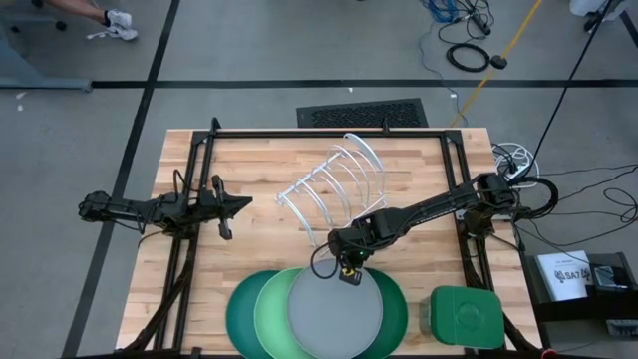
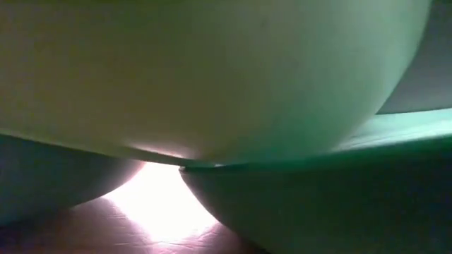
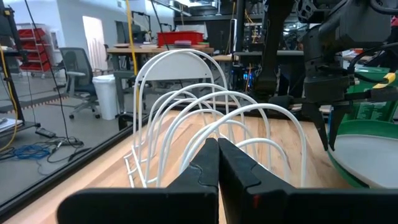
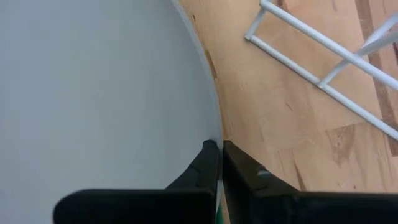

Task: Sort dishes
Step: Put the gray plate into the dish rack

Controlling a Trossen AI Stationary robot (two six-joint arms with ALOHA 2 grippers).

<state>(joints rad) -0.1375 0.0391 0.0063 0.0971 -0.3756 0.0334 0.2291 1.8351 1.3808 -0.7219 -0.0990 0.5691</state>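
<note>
Four round plates lie overlapping at the table's near edge. The grey plate (image 1: pixel 334 314) is on top, with the teal plate (image 1: pixel 235 317) and the light green plate (image 1: pixel 267 317) to its left and the dark green plate (image 1: pixel 399 309) to its right. My right gripper (image 1: pixel 347 274) is at the grey plate's far rim and is shut on it; it also shows in its own wrist view (image 4: pixel 220 149). My left gripper (image 1: pixel 242 204) is shut and empty. It hovers at the table's left and points toward the white wire rack (image 1: pixel 334 184). The low view shows only plate undersides (image 2: pixel 212 70) close up. My right gripper pinches the grey plate's far rim (image 4: pixel 215 127) between its two fingers, one finger over the plate's top face and the other outside the rim. The fingers come from above, slanting down toward the table's near edge. The plate lies on the other plates.
The white wire rack (image 3: pixel 186 106) stands at the table's middle, just beyond my right gripper. A green square lidded container (image 1: pixel 467 317) stands at the near right corner. Bare wood (image 1: pixel 249 249) lies between my left gripper and the plates.
</note>
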